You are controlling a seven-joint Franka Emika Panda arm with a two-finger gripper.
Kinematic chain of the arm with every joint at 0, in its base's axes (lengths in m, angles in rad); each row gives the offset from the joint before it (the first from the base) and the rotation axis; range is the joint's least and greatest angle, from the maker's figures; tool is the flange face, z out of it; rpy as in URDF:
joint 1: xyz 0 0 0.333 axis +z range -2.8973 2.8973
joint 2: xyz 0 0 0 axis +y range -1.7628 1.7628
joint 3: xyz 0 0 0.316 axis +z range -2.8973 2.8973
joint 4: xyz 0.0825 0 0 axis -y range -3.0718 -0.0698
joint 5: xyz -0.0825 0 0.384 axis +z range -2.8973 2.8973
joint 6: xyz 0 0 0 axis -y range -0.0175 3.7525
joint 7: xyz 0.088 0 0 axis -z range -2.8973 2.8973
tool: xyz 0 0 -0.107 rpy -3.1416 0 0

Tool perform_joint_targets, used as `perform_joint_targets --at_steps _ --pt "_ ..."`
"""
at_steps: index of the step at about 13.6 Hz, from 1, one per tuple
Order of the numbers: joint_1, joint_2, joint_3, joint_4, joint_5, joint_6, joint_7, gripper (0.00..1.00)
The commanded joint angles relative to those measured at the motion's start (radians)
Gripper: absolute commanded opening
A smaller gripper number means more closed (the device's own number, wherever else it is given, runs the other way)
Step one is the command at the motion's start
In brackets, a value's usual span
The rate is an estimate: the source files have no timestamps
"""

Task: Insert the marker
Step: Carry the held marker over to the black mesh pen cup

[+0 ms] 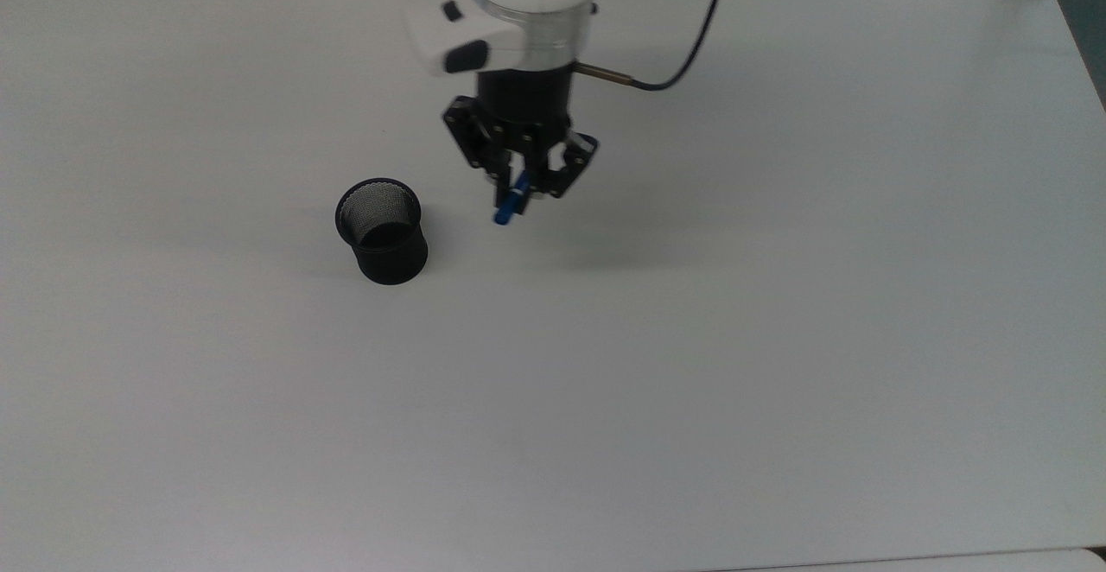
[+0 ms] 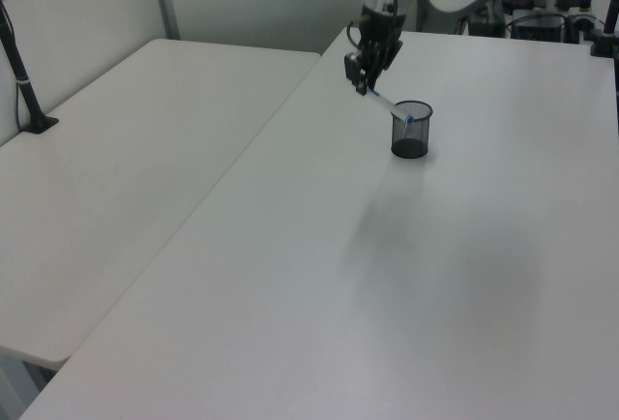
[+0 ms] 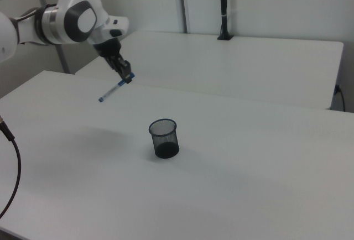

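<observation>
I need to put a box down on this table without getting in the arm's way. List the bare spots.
Nearly all the white table is bare: everything below the black mesh cup in the top view, and the whole stretch on the top view's right. The only busy strip lies between the cup and the end effector, which holds the marker above the tabletop.

A robotics lab or office-style test room: plain white tables [image 2: 145, 149] set side by side, grey partition walls [image 3: 265, 2], a black clamped pole [image 3: 223, 8], and the arm's cable [image 1: 691, 45] trailing over the table.
</observation>
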Motion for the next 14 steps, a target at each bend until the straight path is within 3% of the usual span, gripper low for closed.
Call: perform_joint_targets --at_steps 1,7,10,14 --pt "-0.074 -0.039 0.01 -0.044 0.004 0.07 -0.033 0.0" --pt "-0.176 -0.051 0.01 -0.069 0.05 0.153 -0.1 0.0" --pt "-0.232 -0.054 0.01 -0.132 0.052 0.243 -0.159 0.0" --pt "-0.246 -0.054 0.01 -0.209 0.052 0.371 -0.215 0.0"
